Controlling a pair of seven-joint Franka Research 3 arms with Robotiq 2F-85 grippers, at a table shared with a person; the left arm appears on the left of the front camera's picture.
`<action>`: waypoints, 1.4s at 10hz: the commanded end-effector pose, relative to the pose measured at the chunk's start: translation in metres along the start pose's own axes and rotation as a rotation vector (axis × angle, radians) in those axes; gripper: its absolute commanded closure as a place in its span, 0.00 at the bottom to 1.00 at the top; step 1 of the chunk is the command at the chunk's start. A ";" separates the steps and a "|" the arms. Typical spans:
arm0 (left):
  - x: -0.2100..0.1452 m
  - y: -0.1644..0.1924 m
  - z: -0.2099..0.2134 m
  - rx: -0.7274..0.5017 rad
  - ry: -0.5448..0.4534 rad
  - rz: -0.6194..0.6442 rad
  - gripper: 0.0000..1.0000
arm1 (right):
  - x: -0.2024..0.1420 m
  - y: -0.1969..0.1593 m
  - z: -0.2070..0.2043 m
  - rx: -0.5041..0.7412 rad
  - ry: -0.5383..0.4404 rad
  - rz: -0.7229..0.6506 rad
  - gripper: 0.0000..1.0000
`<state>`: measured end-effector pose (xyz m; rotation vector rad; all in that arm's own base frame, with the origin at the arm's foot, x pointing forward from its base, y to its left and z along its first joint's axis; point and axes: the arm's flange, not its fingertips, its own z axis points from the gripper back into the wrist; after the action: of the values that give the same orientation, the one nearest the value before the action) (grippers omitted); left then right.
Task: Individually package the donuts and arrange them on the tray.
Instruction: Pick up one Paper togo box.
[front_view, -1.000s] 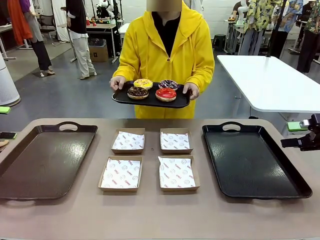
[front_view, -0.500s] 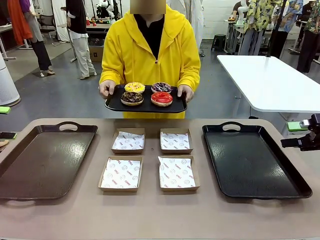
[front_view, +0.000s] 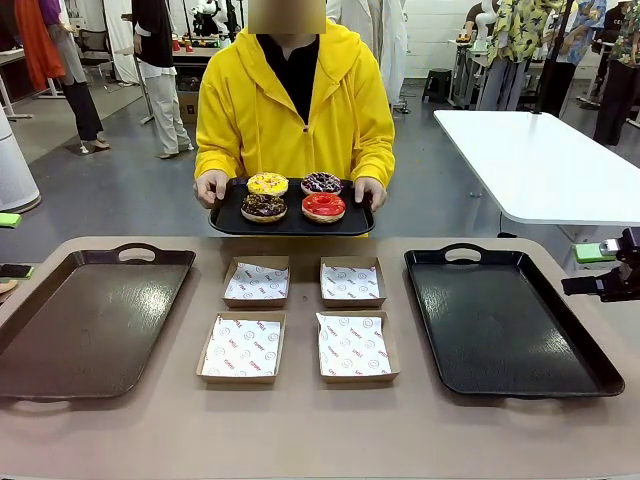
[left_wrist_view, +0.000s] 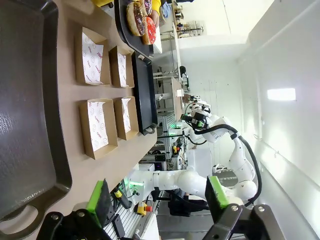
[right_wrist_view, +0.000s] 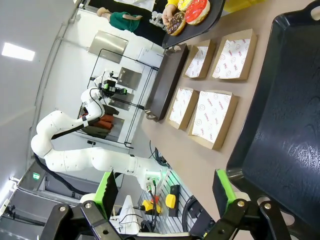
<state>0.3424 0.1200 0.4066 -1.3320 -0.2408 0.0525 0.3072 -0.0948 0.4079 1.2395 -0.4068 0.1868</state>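
Person's black serving tray (front_view: 290, 227) bearing four donuts (front_view: 323, 207); four cardboard boxes (front_view: 240, 380) lined with printed paper (front_view: 350, 345) — left gripper (left_wrist_view: 157, 197) and right gripper (right_wrist_view: 166, 189) both agape, unladen.

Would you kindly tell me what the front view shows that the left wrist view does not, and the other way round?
The front view adds the person's yellow hooded top seen from the front, all four donuts in full, and the white side table. The left wrist view adds the left hand, open with green pads, and the white right arm down to its base. Both share the four paper-lined cardboard boxes, the brown tray, the black tray and the person's serving tray.
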 end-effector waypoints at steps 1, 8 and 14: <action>0.000 0.000 0.001 -0.006 0.000 -0.001 0.00 | 0.000 0.000 0.000 0.010 0.002 0.006 0.00; 0.000 0.000 0.001 -0.006 0.000 -0.001 0.00 | 0.000 0.000 0.000 0.010 0.002 0.006 0.00; 0.060 -0.090 -0.049 0.360 0.089 -0.146 0.00 | 0.000 0.000 0.000 0.010 0.002 0.006 0.00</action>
<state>0.3751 0.0864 0.4588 -1.0930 -0.2538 -0.0843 0.3072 -0.0946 0.4079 1.2395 -0.4061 0.1874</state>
